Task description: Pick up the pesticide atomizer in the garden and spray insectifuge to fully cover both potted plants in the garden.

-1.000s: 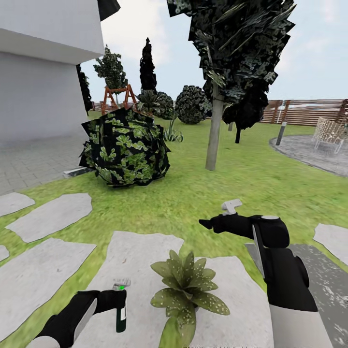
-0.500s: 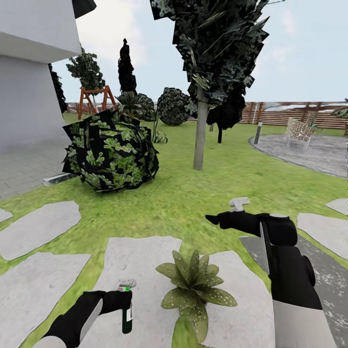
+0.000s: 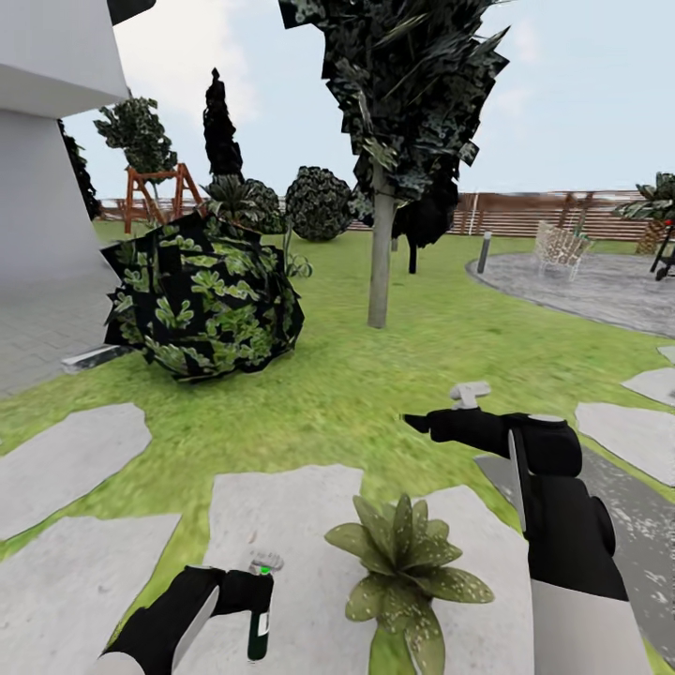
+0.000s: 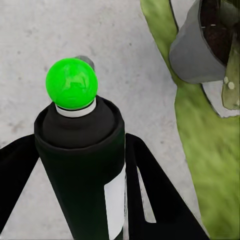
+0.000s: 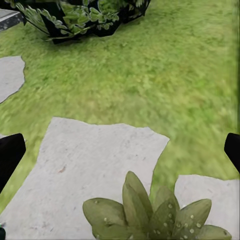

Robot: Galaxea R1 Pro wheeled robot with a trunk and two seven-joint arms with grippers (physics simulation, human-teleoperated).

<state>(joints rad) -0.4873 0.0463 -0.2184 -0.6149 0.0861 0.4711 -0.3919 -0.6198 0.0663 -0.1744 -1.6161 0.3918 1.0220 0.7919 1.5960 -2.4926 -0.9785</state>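
Reaching in low at the lower left of the head view, the black-and-white left arm, with the left claw (image 3: 246, 592) clamped on the slim black pesticide atomizer with green top (image 3: 260, 617). Holding that bottle upright, long axis vertical, round green cap up and dark body hanging down over a pale grey stepping stone (image 3: 281, 525). Showing in the left wrist view the black fingers (image 4: 160, 200) pressing both sides of the bottle's body (image 4: 82, 165), a round green end facing the camera.

Stretching forward at mid-height on the right, the black right arm, forearm rising from the lower right corner, right claw (image 3: 420, 424) pointing toward the left over the green lawn (image 3: 394, 366). Spreading apart, its two dark fingertips (image 5: 11, 152) at opposite edges of the right wrist view, nothing between them.

Sitting just beside the bottle, between the two arms, a small potted plant of pointed white-speckled green leaves (image 3: 405, 567), its grey pot (image 4: 192, 50) resting at the stone's grassy edge.
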